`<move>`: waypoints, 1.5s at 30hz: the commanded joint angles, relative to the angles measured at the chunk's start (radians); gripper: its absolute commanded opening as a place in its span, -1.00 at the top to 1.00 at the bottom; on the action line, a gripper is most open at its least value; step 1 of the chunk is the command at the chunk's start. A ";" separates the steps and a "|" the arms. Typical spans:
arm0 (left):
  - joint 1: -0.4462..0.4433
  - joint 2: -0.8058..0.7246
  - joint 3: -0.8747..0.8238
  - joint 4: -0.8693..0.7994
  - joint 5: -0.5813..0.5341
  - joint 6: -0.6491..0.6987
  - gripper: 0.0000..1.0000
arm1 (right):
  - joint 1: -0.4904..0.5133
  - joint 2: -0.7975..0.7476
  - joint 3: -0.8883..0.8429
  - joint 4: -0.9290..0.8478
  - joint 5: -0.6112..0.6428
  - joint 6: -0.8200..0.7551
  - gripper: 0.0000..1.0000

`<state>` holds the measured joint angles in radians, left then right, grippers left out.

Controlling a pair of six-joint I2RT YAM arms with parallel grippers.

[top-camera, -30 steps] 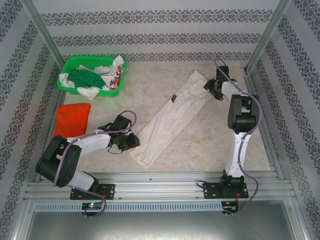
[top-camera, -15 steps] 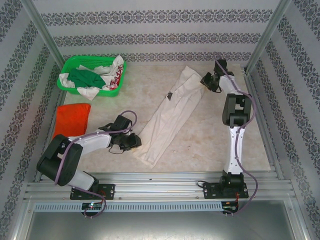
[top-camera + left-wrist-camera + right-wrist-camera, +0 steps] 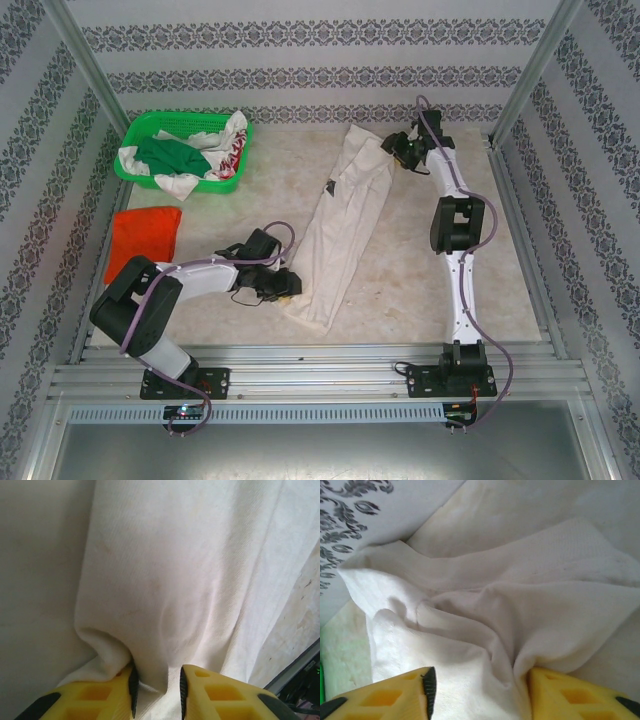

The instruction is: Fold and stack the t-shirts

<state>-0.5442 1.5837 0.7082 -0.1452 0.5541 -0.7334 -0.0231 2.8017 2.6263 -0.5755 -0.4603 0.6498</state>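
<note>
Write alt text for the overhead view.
A long white shirt, folded into a narrow strip, lies diagonally across the table, with the left gripper at its near end and the right gripper at its far end. An orange shirt lies at the left edge, and a green basket of clothes sits in the far left corner.

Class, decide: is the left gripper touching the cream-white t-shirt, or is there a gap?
Touching. The left wrist view shows a fold of the cream-white t-shirt inside the parted left gripper, cloth against the left yellow finger only.
</note>
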 commanded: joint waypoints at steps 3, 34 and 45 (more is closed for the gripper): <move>-0.010 -0.094 0.039 -0.123 -0.152 0.106 0.00 | 0.010 -0.243 -0.208 0.092 0.075 -0.054 -0.25; -0.112 0.130 0.189 -0.162 -0.125 0.207 0.42 | 0.235 -0.503 -1.029 0.488 0.179 0.097 0.58; -0.137 0.220 0.227 -0.074 0.002 0.167 0.37 | 0.334 -0.338 -0.751 0.394 0.155 0.122 0.54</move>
<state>-0.6594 1.7664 0.9333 -0.2115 0.5339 -0.5560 0.2802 2.4172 1.8248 -0.1173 -0.2810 0.7578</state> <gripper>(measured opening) 0.315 0.229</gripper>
